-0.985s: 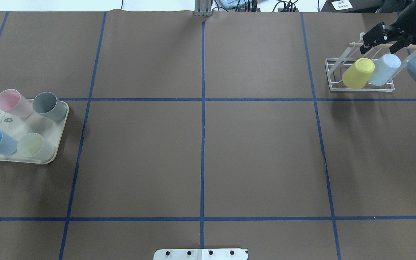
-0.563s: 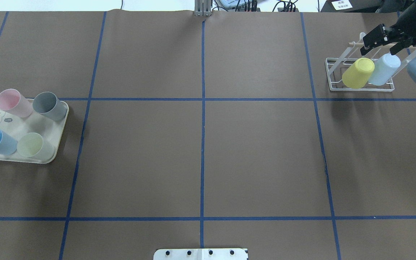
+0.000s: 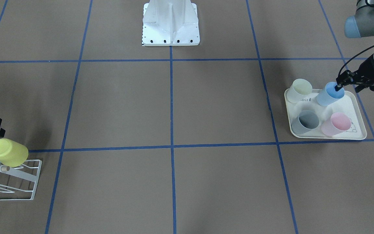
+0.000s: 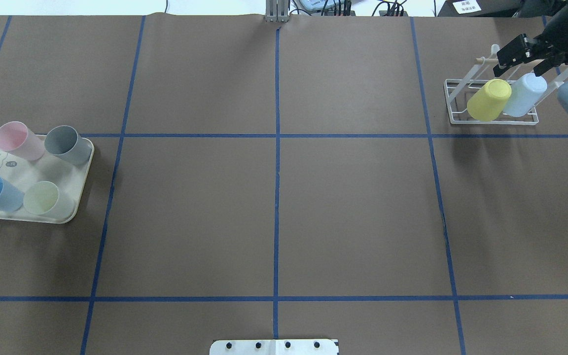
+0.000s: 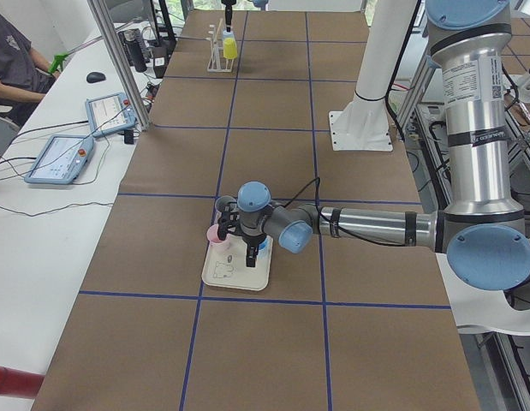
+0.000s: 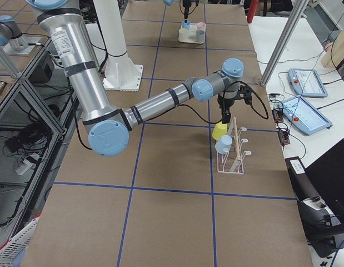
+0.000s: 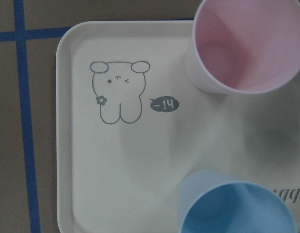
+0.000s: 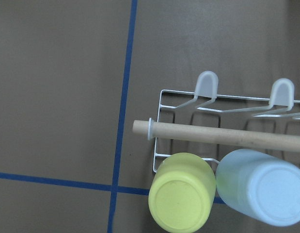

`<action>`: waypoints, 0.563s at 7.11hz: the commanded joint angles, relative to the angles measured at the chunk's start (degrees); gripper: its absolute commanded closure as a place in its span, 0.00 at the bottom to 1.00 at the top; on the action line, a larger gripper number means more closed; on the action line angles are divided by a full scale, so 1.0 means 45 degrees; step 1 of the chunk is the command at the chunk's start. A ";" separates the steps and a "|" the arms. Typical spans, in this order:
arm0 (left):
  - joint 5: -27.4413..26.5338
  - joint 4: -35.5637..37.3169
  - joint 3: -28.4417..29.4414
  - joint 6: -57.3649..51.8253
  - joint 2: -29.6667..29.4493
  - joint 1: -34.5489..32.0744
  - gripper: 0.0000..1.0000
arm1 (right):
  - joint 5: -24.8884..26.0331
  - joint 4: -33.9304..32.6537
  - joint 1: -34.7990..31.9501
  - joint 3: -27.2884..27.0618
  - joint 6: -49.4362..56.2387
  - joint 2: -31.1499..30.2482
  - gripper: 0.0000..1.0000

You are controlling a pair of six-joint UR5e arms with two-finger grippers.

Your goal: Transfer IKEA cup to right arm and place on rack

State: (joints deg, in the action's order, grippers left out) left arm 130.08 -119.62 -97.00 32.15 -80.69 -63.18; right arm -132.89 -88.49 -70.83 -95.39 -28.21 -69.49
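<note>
A blue cup (image 3: 328, 96) stands on the cream rabbit-print tray (image 3: 352, 104) with a pink cup (image 3: 336, 123), a grey cup (image 3: 305, 122) and a pale green cup (image 3: 299, 90). My left gripper (image 3: 346, 87) is open at the blue cup's rim, one fingertip (image 3: 337, 87) over its mouth. The left wrist view shows the blue cup (image 7: 237, 204) and pink cup (image 7: 246, 43) from above. My right gripper (image 4: 516, 64) is open and empty just above the white wire rack (image 4: 456, 106). The rack holds an upturned yellow cup (image 4: 488, 100) and a pale blue cup (image 4: 525, 93).
The tray (image 4: 42, 167) sits at the table's left edge in the overhead view, the rack at the far right corner. Brown table paper with blue tape lines lies between them. The robot's white base plate (image 3: 170, 32) is at the near middle edge.
My left gripper has come into the overhead view at the left edge, over the blue cup. My right gripper has stayed in place over the rack, still open.
</note>
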 commanded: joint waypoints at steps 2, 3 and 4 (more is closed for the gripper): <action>0.0019 0.0019 0.0111 0.0005 -0.0077 0.0232 0.75 | 0.0000 0.0015 -0.0001 -0.0012 0.0000 -0.0027 0.01; -0.0020 0.0038 0.0169 -0.0014 -0.0212 0.0232 0.95 | 0.0000 0.0015 0.0018 -0.0012 0.0000 -0.0027 0.01; 0.0019 0.0039 0.0228 0.0005 -0.0291 0.0232 1.00 | 0.0000 0.0015 -0.0001 -0.0012 0.0000 -0.0027 0.01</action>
State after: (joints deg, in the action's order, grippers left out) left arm 130.09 -119.49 -96.29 32.13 -81.51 -62.18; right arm -132.89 -88.42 -70.81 -95.45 -28.21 -69.60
